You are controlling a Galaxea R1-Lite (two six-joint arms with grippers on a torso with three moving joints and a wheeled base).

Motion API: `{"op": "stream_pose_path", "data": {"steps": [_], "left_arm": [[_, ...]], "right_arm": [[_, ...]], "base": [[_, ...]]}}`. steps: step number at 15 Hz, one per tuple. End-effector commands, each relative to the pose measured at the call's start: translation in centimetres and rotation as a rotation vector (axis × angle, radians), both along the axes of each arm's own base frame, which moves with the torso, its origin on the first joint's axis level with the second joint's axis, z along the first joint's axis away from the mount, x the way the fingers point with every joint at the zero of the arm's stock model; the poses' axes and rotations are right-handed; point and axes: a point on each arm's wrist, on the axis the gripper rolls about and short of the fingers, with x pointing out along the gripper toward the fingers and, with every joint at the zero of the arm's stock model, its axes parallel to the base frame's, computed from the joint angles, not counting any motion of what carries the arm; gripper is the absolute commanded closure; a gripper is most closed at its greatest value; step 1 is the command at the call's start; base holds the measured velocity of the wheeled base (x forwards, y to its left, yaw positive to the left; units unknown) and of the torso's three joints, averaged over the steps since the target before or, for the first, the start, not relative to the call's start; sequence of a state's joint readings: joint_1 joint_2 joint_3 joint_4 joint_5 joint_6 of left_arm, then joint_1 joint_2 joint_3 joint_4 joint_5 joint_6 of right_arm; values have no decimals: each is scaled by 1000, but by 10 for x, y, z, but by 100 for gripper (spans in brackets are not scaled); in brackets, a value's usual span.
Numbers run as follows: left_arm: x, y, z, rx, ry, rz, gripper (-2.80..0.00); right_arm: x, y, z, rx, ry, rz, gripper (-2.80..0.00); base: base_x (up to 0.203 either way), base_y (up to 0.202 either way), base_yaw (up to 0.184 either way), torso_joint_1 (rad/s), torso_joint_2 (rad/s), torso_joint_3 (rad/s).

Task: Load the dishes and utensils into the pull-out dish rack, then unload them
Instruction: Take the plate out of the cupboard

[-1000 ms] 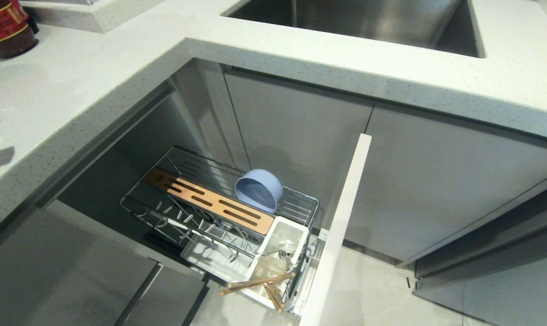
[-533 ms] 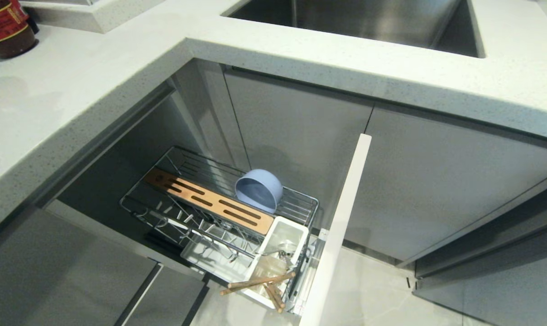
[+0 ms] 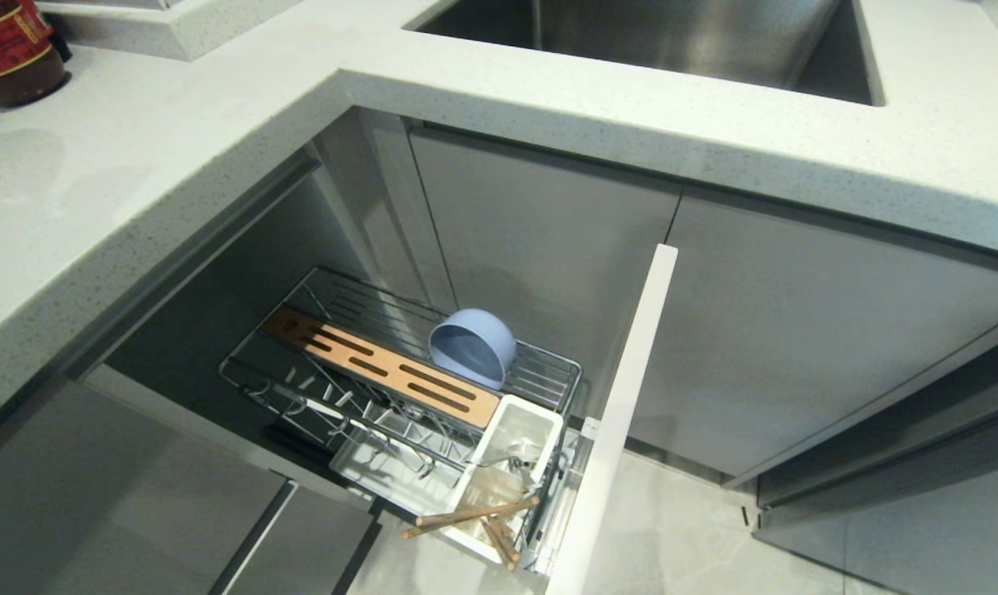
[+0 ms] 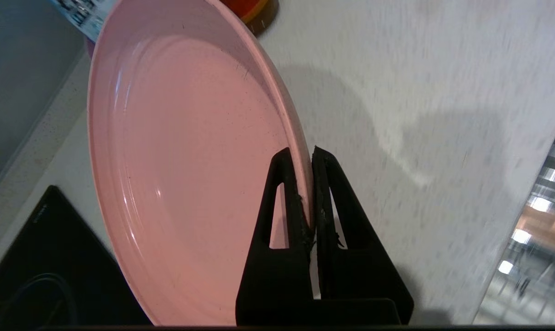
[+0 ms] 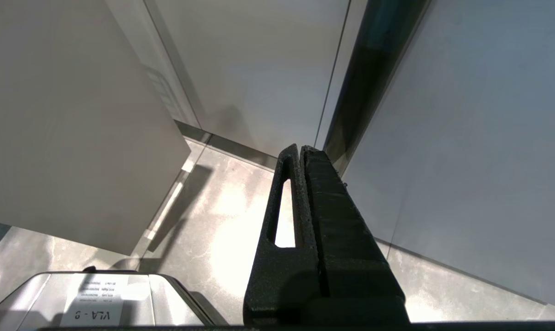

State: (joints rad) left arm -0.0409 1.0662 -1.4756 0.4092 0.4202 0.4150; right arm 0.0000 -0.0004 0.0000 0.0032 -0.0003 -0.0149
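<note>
In the left wrist view my left gripper (image 4: 306,154) is shut on the rim of the salmon-pink plate (image 4: 181,161), held on edge above the white countertop (image 4: 420,115). That arm is outside the head view. The pull-out dish rack (image 3: 400,388) stands drawn out below the counter. The pale blue bowl (image 3: 472,347) lies tilted in its wire basket. Wooden chopsticks (image 3: 470,519) and the silver spoon (image 3: 511,459) rest in the white cutlery cup (image 3: 507,471). My right gripper (image 5: 300,149) is shut and empty, hanging over the floor beside cabinet fronts.
The rack's tall white front panel (image 3: 623,413) stands to the right of the basket. A steel sink (image 3: 648,37) is set in the counter behind. A dark sauce bottle (image 3: 11,49) stands at the counter's far left. A black cooktop corner (image 4: 38,257) lies under the plate.
The shadow at the left edge of the countertop has shifted and shrunk. The rack and what lies in it have not moved.
</note>
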Motion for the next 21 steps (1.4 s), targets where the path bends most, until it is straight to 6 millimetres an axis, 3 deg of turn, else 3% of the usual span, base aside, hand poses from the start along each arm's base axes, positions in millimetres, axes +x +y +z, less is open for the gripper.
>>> {"op": "stream_pose_path", "data": {"steps": [1, 6, 21], "left_arm": [[11, 0, -5, 38, 102, 7, 0], [29, 0, -15, 68, 371, 72, 0], [61, -2, -35, 92, 511, 64, 0]], "right_arm": [[0, 0, 0, -1, 0, -1, 0], [0, 0, 0, 0, 0, -1, 0], [0, 0, 0, 0, 0, 0, 0]], "base": [[0, 0, 0, 0, 0, 0], [0, 0, 0, 0, 0, 0], [0, 0, 0, 0, 0, 0]]}}
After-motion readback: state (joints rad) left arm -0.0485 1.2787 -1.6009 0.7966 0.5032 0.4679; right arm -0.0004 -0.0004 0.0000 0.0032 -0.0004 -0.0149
